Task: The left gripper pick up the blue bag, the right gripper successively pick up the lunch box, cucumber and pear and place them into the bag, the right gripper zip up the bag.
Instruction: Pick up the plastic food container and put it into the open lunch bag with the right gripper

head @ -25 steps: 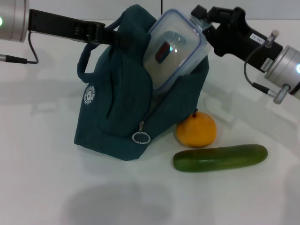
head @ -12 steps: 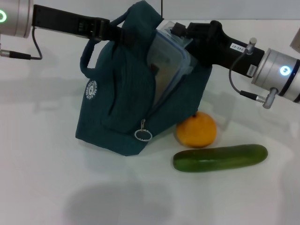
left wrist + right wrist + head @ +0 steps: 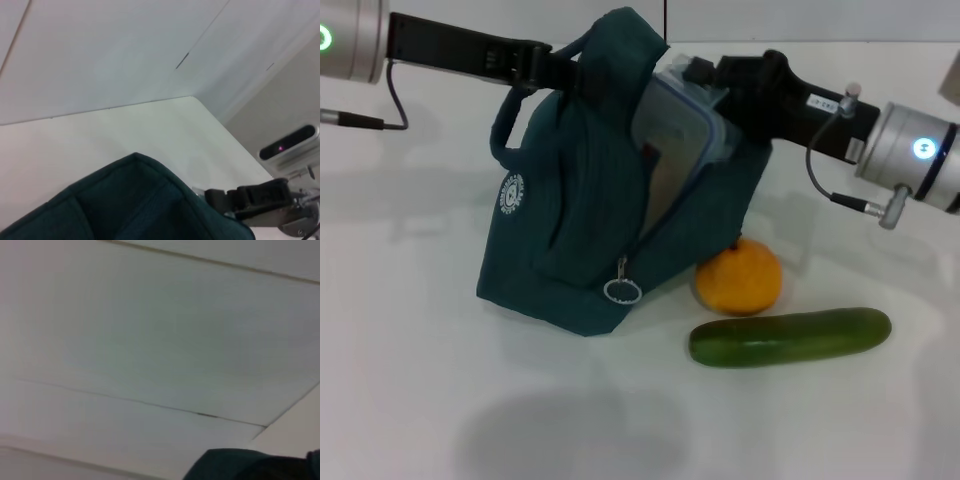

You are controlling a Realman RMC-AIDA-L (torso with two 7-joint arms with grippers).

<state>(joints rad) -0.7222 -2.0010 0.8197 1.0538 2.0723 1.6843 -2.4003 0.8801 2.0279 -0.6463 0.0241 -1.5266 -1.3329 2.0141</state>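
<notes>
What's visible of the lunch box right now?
The lunch box is a clear plastic container with a blue-rimmed translucent lid. It stands tilted on edge, mostly sunk into the open top of the blue bag, with only its upper part showing. The right gripper is at its top corner; the left gripper is at the bag's handle. Its lower part is hidden by fabric.

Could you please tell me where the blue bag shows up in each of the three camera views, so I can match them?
Head view: the blue bag stands left of centre on the white table, lunch box in its mouth.
Left wrist view: its teal fabric top fills the lower edge.
Right wrist view: only a dark teal corner at the bottom edge.
Shared landmark: the bag's peaked top.
</notes>
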